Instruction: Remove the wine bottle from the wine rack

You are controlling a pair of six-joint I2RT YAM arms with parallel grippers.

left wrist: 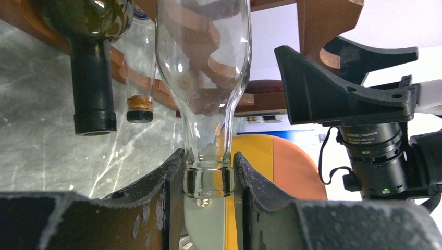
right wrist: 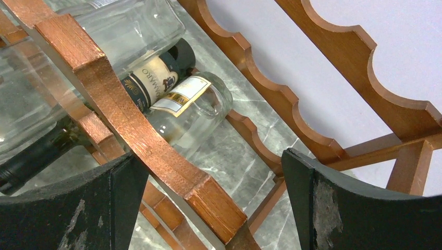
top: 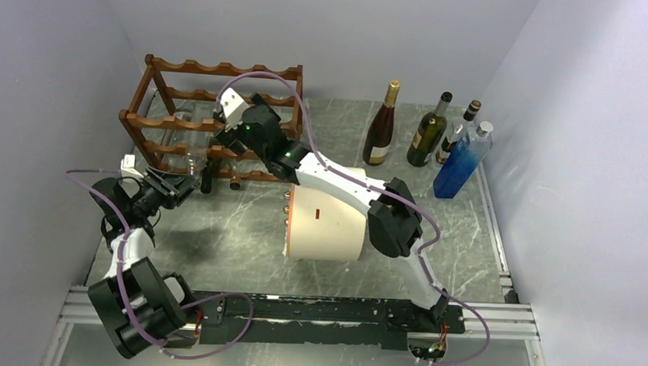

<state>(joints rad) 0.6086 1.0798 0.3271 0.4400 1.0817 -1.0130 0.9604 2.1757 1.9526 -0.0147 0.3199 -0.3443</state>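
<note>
The reddish-brown wine rack [top: 217, 88] stands at the back left. A clear glass wine bottle [left wrist: 203, 62] lies in it with its neck pointing forward. My left gripper [left wrist: 208, 166] is shut on the lip of that neck; in the top view it [top: 187, 177] sits just in front of the rack. My right gripper [right wrist: 211, 166] is open, its fingers either side of a rack rail [right wrist: 130, 120] without touching it; in the top view it [top: 224, 137] reaches over the rack's front. Lower bottles [right wrist: 156, 78] lie beneath.
A dark bottle neck [left wrist: 93, 78] and a corked neck [left wrist: 139, 101] stick out beside the clear one. A cream cylinder [top: 323, 224] lies mid-table under the right arm. Several upright bottles [top: 428, 131], one blue [top: 462, 160], stand back right. Walls close in on both sides.
</note>
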